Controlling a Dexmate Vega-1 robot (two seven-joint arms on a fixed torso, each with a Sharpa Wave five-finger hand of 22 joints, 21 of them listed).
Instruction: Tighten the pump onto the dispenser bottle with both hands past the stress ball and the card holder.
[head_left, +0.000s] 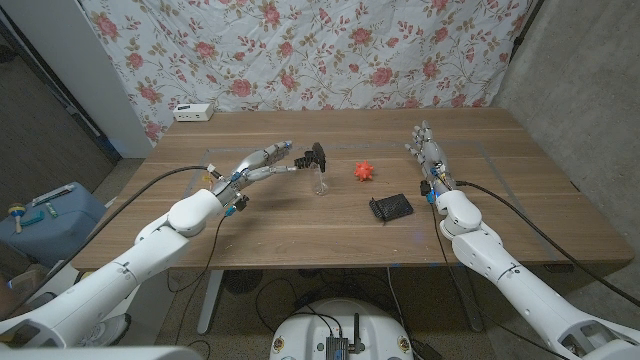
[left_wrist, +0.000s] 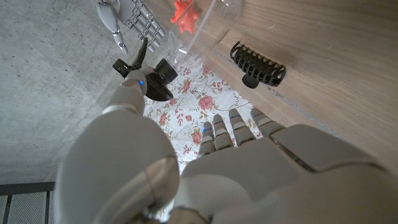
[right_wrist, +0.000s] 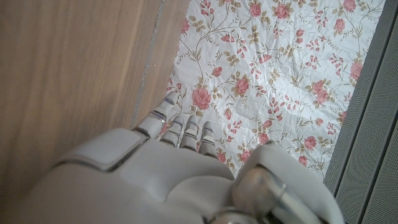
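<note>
The left arm reaches in from the near left corner of the wooden desk (head_left: 300, 215) toward its middle, forearm raised off the surface, and the left hand (head_left: 258, 164) stretches out level with its fingers pointing at the black pump (head_left: 317, 154). In the head view the fingertips end just beside the pump head; in the left wrist view the thumb tip (left_wrist: 134, 79) sits against the pump (left_wrist: 152, 79) while the other fingers (left_wrist: 233, 127) stay extended and slightly spread, so it touches the pump without a closed grip around it. The pump stands on top of the clear dispenser bottle (head_left: 320, 183), which is upright near the middle of the desk. The red, spiky stress ball (head_left: 364, 171) lies just beside the bottle toward the right edge, apart from it, and shows in the left wrist view too (left_wrist: 184, 12). The black card holder (head_left: 391, 207), ribbed along one side, lies nearer the front edge than the ball and toward the right. The right arm comes in from the near right corner, and the right hand (head_left: 430, 157) is held edge-on above the right side of the desk, well apart from the bottle, fingers straight, held close together and pointing toward the far edge, holding nothing. A white power strip (head_left: 192, 112) rests at the far left corner, in front of the floral cloth (head_left: 300, 50).
</note>
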